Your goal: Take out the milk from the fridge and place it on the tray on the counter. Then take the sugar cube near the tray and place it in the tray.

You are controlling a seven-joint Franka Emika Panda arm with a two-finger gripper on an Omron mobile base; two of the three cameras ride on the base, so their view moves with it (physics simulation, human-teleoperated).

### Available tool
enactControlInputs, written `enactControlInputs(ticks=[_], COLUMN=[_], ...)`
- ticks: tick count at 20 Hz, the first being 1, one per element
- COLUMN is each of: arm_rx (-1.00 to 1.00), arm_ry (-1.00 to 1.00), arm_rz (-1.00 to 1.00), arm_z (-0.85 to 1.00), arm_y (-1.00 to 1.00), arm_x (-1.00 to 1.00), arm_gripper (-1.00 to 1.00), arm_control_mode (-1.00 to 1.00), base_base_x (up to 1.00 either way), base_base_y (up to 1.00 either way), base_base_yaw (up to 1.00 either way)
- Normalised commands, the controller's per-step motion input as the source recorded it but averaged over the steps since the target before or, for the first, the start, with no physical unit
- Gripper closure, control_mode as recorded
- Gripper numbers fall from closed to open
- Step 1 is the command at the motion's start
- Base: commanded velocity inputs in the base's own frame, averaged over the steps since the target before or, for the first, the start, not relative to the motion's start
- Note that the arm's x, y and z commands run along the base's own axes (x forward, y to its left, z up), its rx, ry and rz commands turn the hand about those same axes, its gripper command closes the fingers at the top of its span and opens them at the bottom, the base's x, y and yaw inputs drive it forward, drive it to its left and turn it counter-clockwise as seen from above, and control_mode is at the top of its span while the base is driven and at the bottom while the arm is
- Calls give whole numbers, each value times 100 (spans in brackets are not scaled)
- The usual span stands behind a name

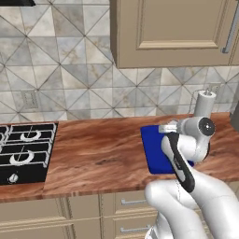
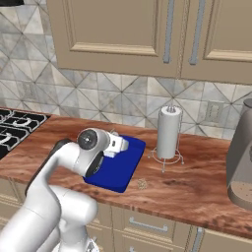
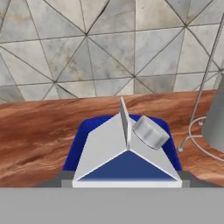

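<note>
In the hand view, the milk [image 3: 127,153], a white gable-topped carton with a grey cap, sits between my fingers. My gripper [image 3: 127,181] is shut on it, over the deep-blue tray [image 3: 87,127]. The tray [image 2: 118,170] lies on the wood-grain counter [image 2: 197,189], with my gripper [image 2: 123,145] above its far part. From the left, my gripper [image 1: 165,127] hangs over the tray [image 1: 151,149]. The sugar cube [image 2: 142,184], a tiny tan lump, lies on the counter just off the tray's near right corner. The fridge is out of view.
A paper-towel roll [image 2: 169,132] on a wire stand is right of the tray, and a grey appliance [image 2: 242,157] stands at the far right. A black stove [image 1: 25,149] sits on the left. Wall cabinets [image 1: 172,32] hang above the counter.
</note>
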Motion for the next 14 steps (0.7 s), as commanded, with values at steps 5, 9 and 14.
enactControlInputs(ticks=[5, 9, 14], arm_rx=[-13, 4, -1], arm_ry=[-8, 5, 1], arm_rz=[0, 16, 31], arm_z=[-33, -32, -2], arm_y=[0, -8, -6], arm_x=[25, 47, 1], arm_gripper=[100, 100, 100], arm_control_mode=[-100, -100, -100], base_base_x=[0, 0, 0], base_base_y=[0, 0, 0], base_base_yaw=[0, 0, 0])
